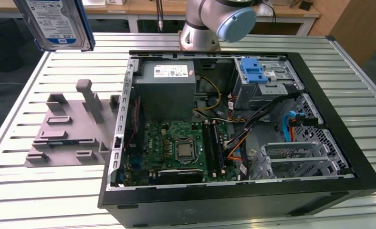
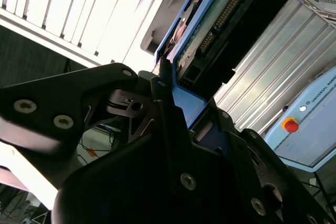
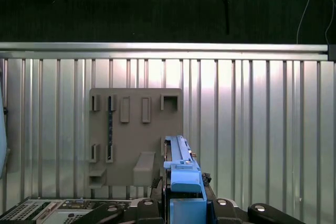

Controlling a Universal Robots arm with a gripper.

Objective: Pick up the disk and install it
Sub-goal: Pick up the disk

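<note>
Disk (image 1: 53,24): flat grey metal hard drive, blue-and-white label, blue plastic rails. Clamped by black gripper (image 2: 191,106), fingers (image 2: 167,103) closed against either side, one end projecting beyond fingertips. Raised clear of slatted metal table (image 1: 67,191), toward its edge at exterior view's left, well apart from open black computer case (image 1: 239,202).

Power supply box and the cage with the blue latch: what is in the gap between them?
Loose cables, yellow and black among them, cross that gap between the grey power supply and the silver drive cage, in the exterior view.

Disk (image 1: 51,21) upright, aloft, w/ blue rails
</note>
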